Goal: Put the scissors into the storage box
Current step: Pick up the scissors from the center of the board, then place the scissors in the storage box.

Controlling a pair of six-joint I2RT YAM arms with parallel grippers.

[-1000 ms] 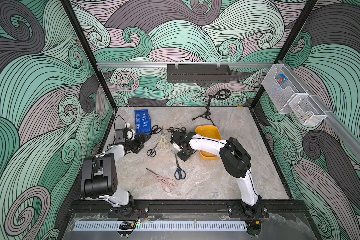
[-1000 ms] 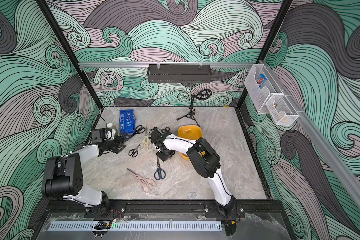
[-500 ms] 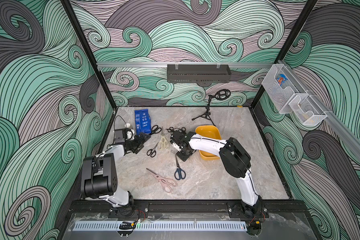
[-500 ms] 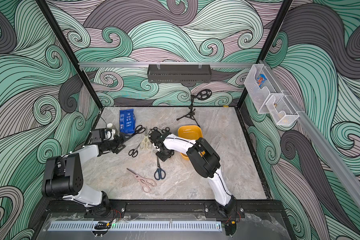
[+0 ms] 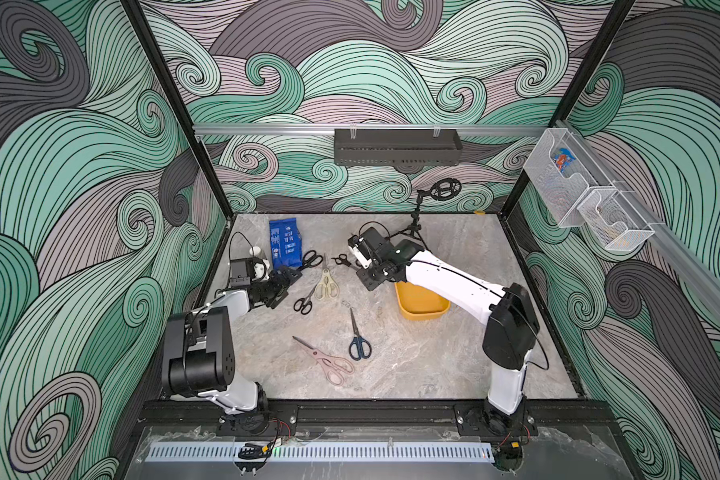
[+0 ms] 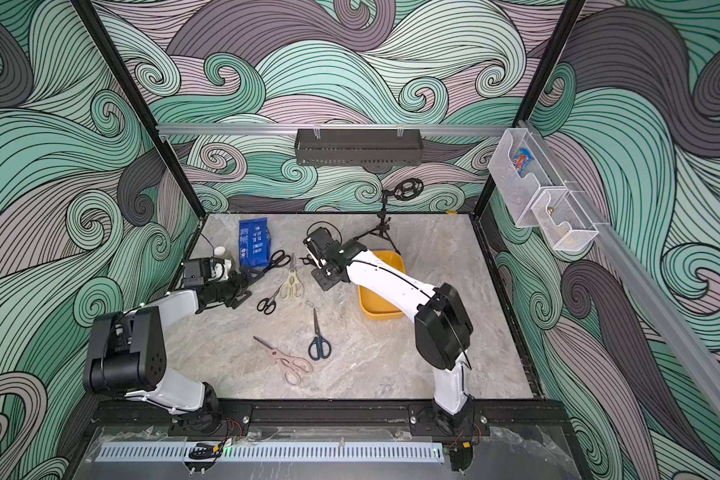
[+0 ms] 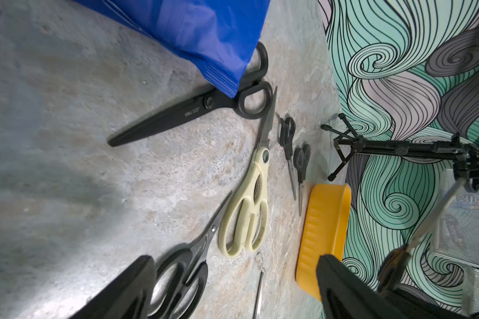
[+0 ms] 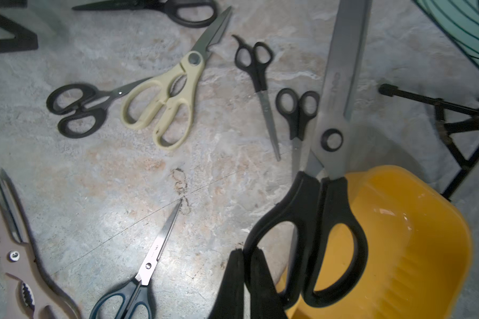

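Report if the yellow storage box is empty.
Empty where visible: the storage box shows only bare yellow floor in the right wrist view.

Swirl-patterned walls (image 5: 391,62) are set around a marbled floor (image 5: 433,365) below the dark tray (image 5: 398,147); mesh baskets (image 5: 578,195) are hung to the tray's right.

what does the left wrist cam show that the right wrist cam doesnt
Only the left wrist view: the blue bag and the white mesh baskets on the wall.
Only the right wrist view: the pink-handled scissors, and a clear look at the right hand shut on the handle of the large black-handled scissors.
Both: the cream-handled scissors, the two small black pairs, the storage box and the tripod.
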